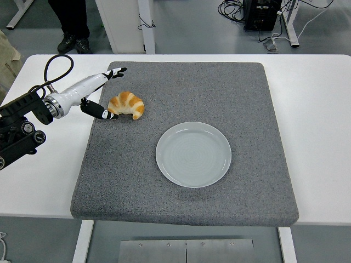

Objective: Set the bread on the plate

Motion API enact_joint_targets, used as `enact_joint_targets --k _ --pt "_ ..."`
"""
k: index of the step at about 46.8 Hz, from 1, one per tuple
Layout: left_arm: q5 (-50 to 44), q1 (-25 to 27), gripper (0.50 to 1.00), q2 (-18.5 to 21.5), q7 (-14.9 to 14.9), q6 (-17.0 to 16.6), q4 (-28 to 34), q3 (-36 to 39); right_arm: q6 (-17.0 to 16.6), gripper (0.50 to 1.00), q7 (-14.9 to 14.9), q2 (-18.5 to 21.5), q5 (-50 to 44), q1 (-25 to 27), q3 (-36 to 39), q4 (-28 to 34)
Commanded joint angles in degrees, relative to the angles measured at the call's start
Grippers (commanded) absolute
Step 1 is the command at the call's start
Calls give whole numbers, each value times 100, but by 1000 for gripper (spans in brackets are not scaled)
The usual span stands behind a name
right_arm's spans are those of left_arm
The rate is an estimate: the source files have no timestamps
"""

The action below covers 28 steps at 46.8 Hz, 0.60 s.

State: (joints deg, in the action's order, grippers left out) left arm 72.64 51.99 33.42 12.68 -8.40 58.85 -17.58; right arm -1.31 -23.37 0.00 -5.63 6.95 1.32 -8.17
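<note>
Left hand (97, 92) low over the grey mat's (186, 203) far-left corner, fingers spread and holding nothing; thumb tip at the croissant's (126, 104) left end, the other fingers reaching past its far side. Croissant lies on the mat near that corner. White plate (193, 154) empty at mat centre, well apart. White table (323, 137) beneath.
</note>
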Motion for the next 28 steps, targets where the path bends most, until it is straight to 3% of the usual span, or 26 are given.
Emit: enact_joint_targets --k 1,28 --pt "-13 153 974 -168 -2 -91 -242 246 -1 1000 0 0 0 0 0 0" --pt "-31 180 971 -854 147 -285 -972 405 -1 1000 0 0 0 0 0 0"
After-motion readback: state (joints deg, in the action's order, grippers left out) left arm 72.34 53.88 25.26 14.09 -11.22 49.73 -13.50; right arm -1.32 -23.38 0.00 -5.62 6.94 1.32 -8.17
